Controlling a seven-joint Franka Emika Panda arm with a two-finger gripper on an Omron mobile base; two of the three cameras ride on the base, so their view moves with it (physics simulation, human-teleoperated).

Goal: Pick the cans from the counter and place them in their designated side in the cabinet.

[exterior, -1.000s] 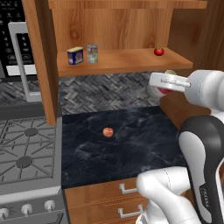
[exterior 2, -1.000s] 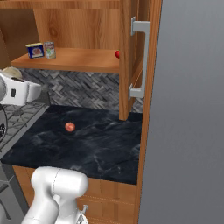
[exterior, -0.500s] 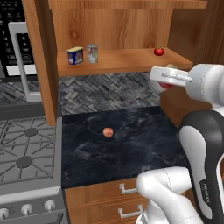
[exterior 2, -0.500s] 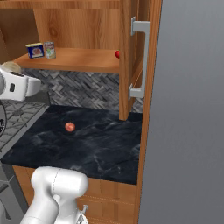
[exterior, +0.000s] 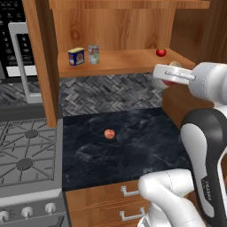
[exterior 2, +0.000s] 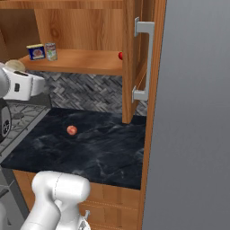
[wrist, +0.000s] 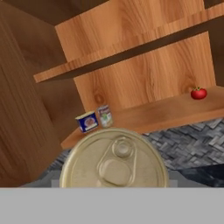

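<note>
My gripper (exterior: 167,78) hangs just off the right end of the cabinet shelf (exterior: 128,62), at about shelf height, shut on the red-and-white can (exterior: 168,83). That can's gold pull-tab top (wrist: 114,162) sits close below the hand camera and hides the fingertips. The other can (exterior: 93,54), with a greenish label, stands upright at the left of the shelf; it also shows in the right base view (exterior 2: 51,51) and the hand view (wrist: 104,116). Below lies the black marbled counter (exterior: 133,148).
A blue-and-yellow tin (exterior: 76,56) stands touching-close left of the shelved can. A red tomato (exterior: 161,52) sits at the shelf's right end. A small red-orange fruit (exterior: 109,133) lies mid-counter. The gas stove (exterior: 22,153) is left; the open cabinet door (exterior 2: 144,58) is right.
The hand with the can has risen slightly toward shelf height. Everything on the shelf and counter has stayed put.
</note>
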